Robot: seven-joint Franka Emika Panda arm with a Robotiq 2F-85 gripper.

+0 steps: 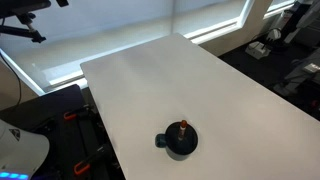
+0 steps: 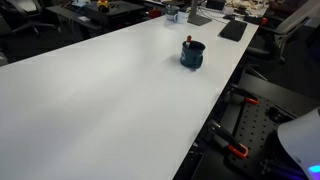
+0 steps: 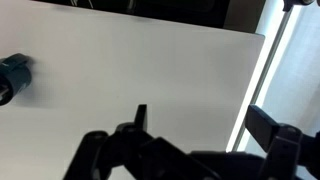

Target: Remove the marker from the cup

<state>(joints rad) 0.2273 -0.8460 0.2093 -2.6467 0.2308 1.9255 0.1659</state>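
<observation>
We see the marker (image 1: 183, 127) standing upright in the cup (image 1: 181, 142) on the surface (image 1: 150, 80); our claw (image 3: 200, 122) hangs well apart from both, spread and empty; an off-centre approach may tip the cup, or drag it along with the marker.

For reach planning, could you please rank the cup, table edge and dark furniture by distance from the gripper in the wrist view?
From the gripper:
1. The table edge, right, close by.
2. The cup, far left.
3. The dark furniture, top, beyond the table.
</observation>
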